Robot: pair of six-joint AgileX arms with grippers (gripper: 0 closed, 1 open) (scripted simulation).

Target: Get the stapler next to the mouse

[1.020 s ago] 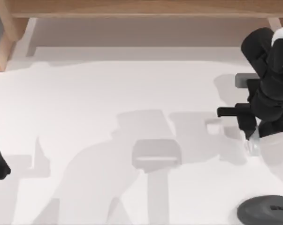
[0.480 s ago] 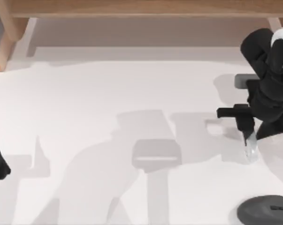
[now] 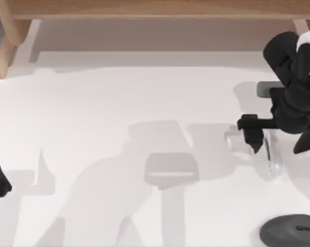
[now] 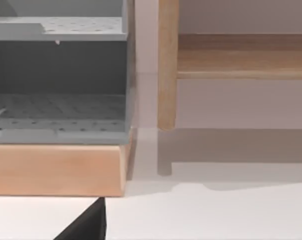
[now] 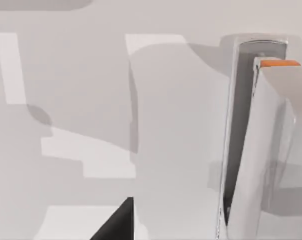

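right gripper [image 3: 274, 145] low (fingers spread), left arm parked

Bright even light, soft grey shadows, slight blur

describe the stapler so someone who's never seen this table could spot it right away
Start at the white table's right side in the top view, where the right arm's gripper hangs. Just below it lies the stapler, a slim pale, glossy bar. The mouse nearer the bottom edge is dark grey and rounded instead.
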